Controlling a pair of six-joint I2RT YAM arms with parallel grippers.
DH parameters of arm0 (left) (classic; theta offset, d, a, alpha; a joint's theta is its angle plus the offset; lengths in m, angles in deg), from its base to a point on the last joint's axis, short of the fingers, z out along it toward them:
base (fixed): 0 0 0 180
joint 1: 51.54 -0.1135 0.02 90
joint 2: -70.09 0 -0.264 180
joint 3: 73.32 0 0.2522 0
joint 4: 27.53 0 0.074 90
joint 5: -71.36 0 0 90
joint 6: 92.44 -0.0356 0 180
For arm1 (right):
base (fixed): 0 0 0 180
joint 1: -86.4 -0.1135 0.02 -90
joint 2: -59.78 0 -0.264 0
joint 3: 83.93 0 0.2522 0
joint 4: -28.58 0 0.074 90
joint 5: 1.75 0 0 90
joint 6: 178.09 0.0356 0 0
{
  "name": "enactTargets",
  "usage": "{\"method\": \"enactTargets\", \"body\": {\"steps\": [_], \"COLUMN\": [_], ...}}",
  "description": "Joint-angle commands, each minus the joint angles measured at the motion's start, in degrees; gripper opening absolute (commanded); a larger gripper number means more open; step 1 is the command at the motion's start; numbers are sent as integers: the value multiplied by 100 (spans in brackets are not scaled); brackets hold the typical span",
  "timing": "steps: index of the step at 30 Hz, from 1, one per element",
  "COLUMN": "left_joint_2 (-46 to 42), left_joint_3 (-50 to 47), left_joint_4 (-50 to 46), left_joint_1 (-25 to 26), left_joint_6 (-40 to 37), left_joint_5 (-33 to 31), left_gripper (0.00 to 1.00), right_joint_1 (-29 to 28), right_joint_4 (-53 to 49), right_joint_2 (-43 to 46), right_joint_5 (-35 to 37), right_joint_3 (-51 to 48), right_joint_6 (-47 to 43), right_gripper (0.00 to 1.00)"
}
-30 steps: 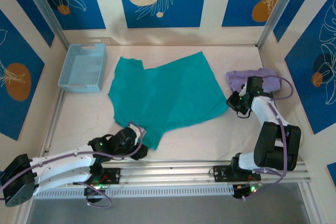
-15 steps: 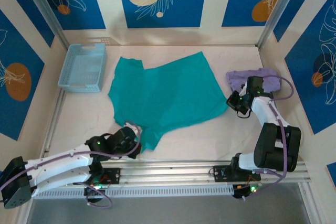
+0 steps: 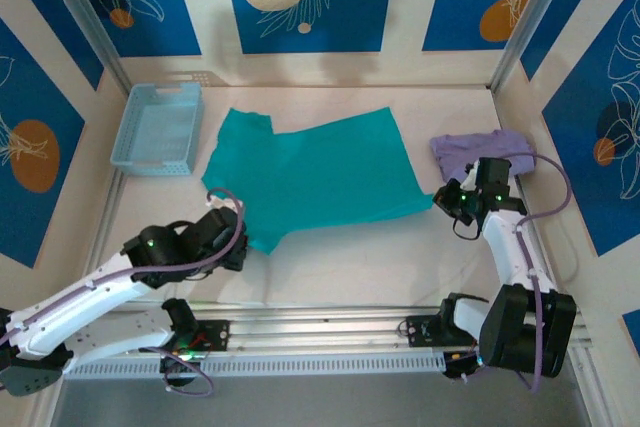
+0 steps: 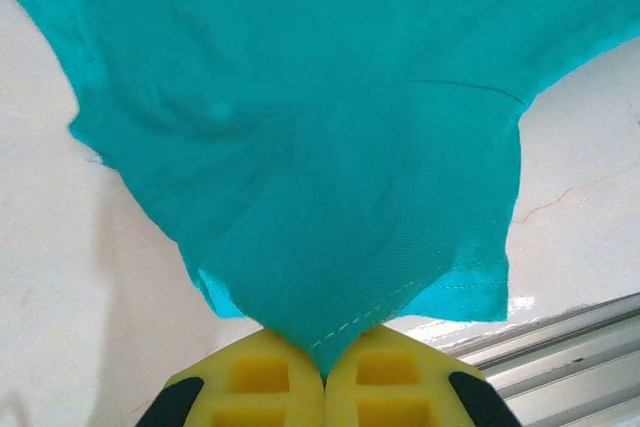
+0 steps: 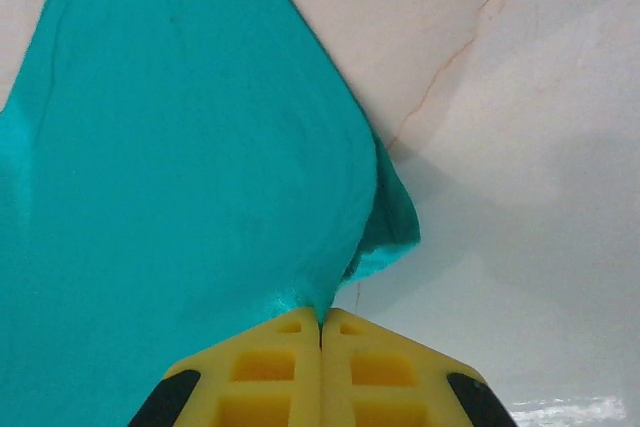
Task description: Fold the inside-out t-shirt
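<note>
Pinching shirt (image 3: 320,172) edges, left gripper (image 4: 322,365) and right gripper (image 5: 320,332) sit clamped shut; pull unevenly and you lose cloth.

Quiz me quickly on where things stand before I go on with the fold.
1. True or false: the left pincer is shut on the t-shirt.
2. What lies on the table to the right of the t-shirt? A) a mug B) a lavender garment C) a book
3. Fill in: the right pincer is ___ on the t-shirt's edge.

Key: 1 true; 2 B; 3 shut.
</note>
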Motion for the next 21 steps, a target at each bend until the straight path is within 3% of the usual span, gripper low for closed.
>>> {"method": "enactTargets", "body": {"steps": [1, 15, 21], "left_joint_2": [132, 685, 1215], "left_joint_3": [349, 578, 773], "left_joint_4": [-1024, -1533, -1499], "left_joint_1": [-146, -255, -495], "left_joint_6": [-366, -1731, -2379], "left_joint_5": [-63, 1376, 1508], "left_gripper": [0, 0, 0], "right_joint_1": [29, 40, 29], "right_joint_4": [4, -792, -397], "right_joint_2": [184, 1625, 1271], "right_joint_5": [-322, 398, 430], "right_joint_3": [-83, -390, -222], "right_joint_6": [111, 58, 41], "right_gripper": [0, 0, 0]}}
